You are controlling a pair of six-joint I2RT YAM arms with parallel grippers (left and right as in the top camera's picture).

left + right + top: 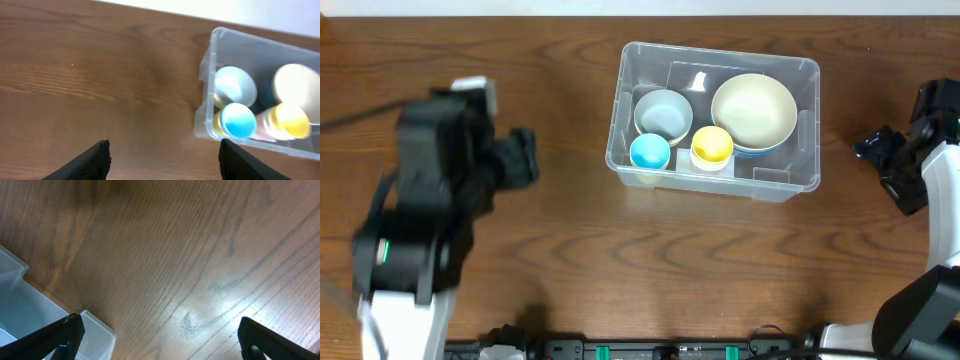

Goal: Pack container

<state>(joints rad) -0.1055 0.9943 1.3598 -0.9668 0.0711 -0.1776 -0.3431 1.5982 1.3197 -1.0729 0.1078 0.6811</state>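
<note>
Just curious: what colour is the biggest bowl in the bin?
Pale cream-yellow; the biggest bowl shows best in the overhead view.

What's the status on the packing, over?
Left gripper open, empty, over table left of the container. Right gripper open, empty, off its right side. Container holds two bowls, two cups. Nothing in the way.

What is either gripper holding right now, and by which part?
Nothing is held. The left gripper is open and empty over the table beside the container; the right gripper is open and empty too.
</note>
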